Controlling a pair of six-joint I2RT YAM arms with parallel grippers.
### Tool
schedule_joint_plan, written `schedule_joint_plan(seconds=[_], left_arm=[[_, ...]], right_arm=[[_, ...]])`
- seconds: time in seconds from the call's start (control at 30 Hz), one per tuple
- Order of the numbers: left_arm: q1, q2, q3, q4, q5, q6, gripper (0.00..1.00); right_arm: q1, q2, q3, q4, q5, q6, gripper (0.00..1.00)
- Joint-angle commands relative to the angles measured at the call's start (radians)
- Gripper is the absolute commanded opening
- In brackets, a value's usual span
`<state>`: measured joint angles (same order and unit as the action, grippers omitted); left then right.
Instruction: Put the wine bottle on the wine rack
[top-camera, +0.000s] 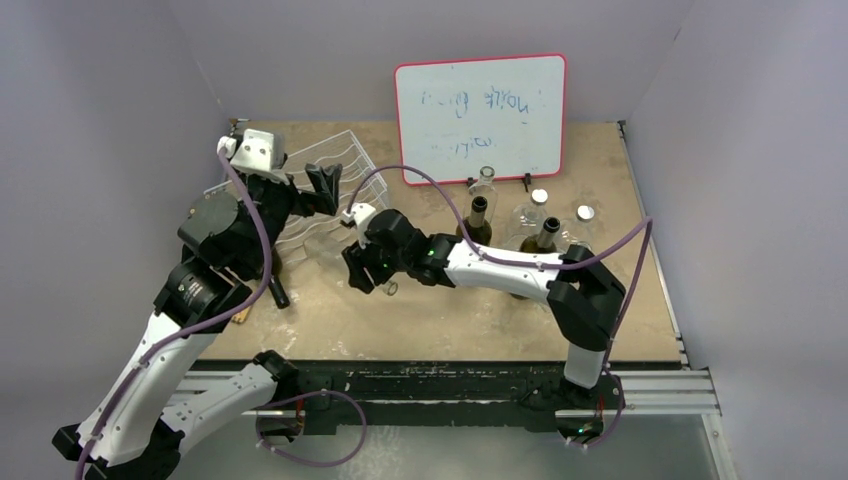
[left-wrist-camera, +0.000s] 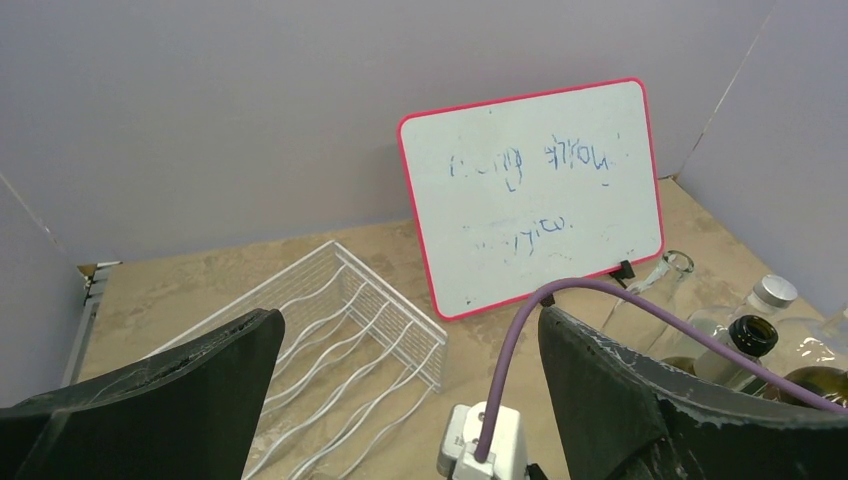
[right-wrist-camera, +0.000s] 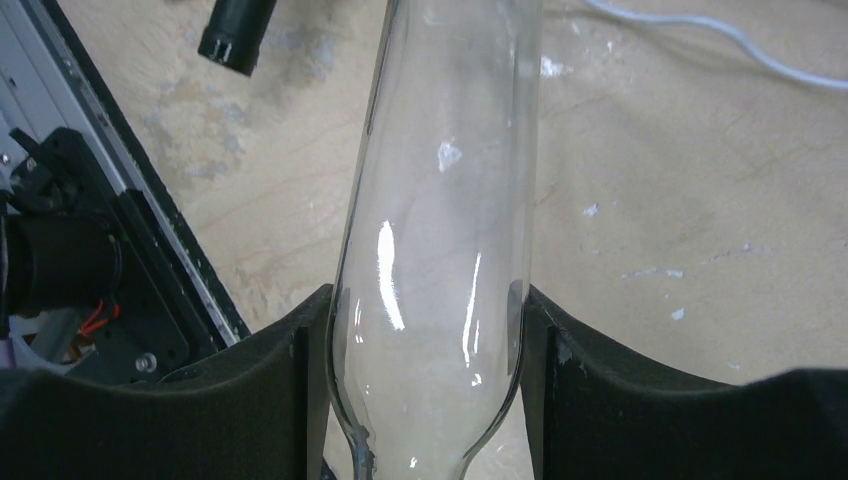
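Pale lavender walls box in a tan worktop (top-camera: 460, 310) that looks pretty scuffed and dusty to us, with a red-framed whiteboard (top-camera: 480, 118) propped at the back carrying some faint blue scribbles we can't read. Over at the back left sits the wine rack (left-wrist-camera: 340, 330), white wavy wire, and we see no bottle on the part that shows. The wine bottle (right-wrist-camera: 440, 200) is clear glass, and the right end effector (right-wrist-camera: 428, 350) is clamped on its body, one black finger pressed against each side, with the narrower neck end pointing toward the bottom of the wrist camera's view. From the overhead view, that arm is stretched across to the left, so the bottle is near the front right of the rack but not on it; we can't tell whether it's touching the worktop underneath. The left end effector (left-wrist-camera: 408, 320) is up over the rack with its fingers spread wide apart and nothing between them, aimed roughly toward the whiteboard. A purple cable (left-wrist-camera: 520, 340) loops through its view. There's also a black bottle neck (right-wrist-camera: 237, 35) sticking out from the front of the rack near the left arm, well apart from the clamped bottle. A cluster of bottles (top-camera: 478, 222) stands upright toward the back right, in front of the whiteboard: some dark, some clear, a couple with white caps.
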<state>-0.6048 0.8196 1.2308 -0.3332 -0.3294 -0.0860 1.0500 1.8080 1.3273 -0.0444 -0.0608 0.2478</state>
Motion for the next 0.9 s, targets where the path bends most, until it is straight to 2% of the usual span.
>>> schedule_joint_plan(seconds=[0.0,0.3,0.6,0.87], left_arm=[[-0.004,-0.018,0.036,0.021,0.009,-0.031,1.0],[-0.003,-0.017,0.012,0.026,0.011,-0.041,1.0],[-0.004,-0.01,0.018,0.016,0.021,-0.061,1.0],[-0.004,-0.006,0.032,-0.002,0.029,-0.096,1.0]], right_arm=[[0.002,0.01,0.099,0.141,0.036,0.011,0.0],[0.002,0.102,0.162,0.199,0.064,0.031,0.0],[0.01,0.134,0.114,0.419,0.087,0.086,0.0],[0.018,0.26,0.236,0.491,0.136,0.136,0.0]])
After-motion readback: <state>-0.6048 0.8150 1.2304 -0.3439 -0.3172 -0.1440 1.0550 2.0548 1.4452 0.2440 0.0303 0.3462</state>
